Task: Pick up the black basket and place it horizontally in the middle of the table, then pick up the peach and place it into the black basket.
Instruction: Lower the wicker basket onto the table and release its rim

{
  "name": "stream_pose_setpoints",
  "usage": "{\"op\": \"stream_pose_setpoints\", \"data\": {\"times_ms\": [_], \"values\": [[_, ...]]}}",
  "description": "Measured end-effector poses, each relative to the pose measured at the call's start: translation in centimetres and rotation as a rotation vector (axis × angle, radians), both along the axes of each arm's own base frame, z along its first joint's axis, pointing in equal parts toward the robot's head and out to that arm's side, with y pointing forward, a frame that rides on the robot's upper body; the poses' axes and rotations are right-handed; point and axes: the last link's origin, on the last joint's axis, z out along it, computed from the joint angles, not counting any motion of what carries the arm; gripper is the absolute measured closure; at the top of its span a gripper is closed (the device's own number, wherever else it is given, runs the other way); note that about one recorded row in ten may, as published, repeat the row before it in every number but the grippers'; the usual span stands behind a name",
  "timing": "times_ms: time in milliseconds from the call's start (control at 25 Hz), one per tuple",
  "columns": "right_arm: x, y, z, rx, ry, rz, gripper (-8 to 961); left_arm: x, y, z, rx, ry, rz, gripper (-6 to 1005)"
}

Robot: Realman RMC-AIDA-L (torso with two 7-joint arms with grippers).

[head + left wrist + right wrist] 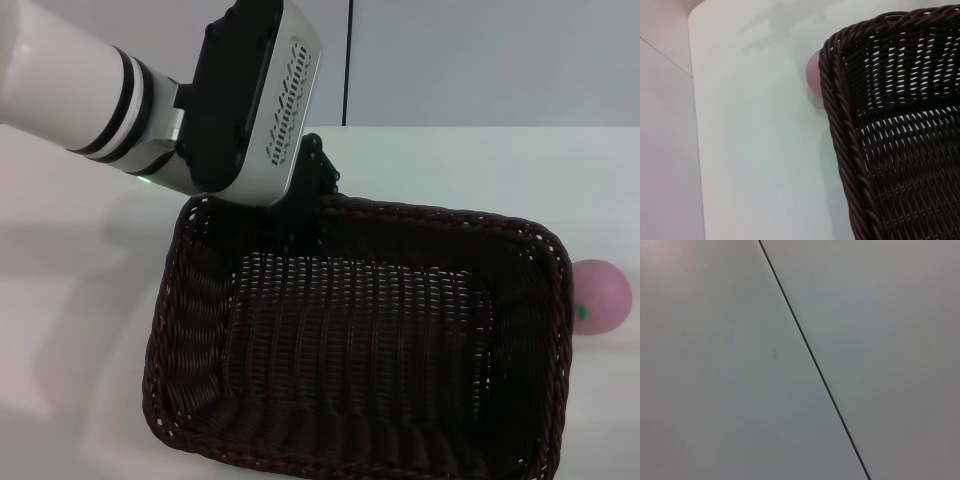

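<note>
Wicker fills the near half of the head view: the black basket (360, 340) lies open side up on the white table (80, 300), its near rim at the table's front and its long sides running left to right. Just beside its right end sits the pink peach (601, 296), on the table and outside the basket. At the far rim, near the left corner, the left gripper (305, 205) reaches down over the braided edge; its fingers are mostly hidden behind the wrist housing, so whether it clamps the rim cannot be told. The left wrist view adds the basket corner (840, 100) with the peach (812, 75) peeking out behind it. The right wrist view shows only a pale panel (715, 365) crossed by a dark seam.
</note>
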Motion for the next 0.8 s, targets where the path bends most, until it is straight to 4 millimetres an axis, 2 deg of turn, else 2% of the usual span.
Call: {"op": "stream_pose_setpoints", "data": {"times_ms": [400,800], "values": [[0.0,0.0,0.0,-0.003,-0.001,0.001,280,-0.4,0.2,0.0,0.037,-0.022,0.042,716],[0.0,0.1,-0.1,-0.01,0.0,-0.004,281,-1.5,0.6,0.2,0.097,-0.032,0.173,701]]}}
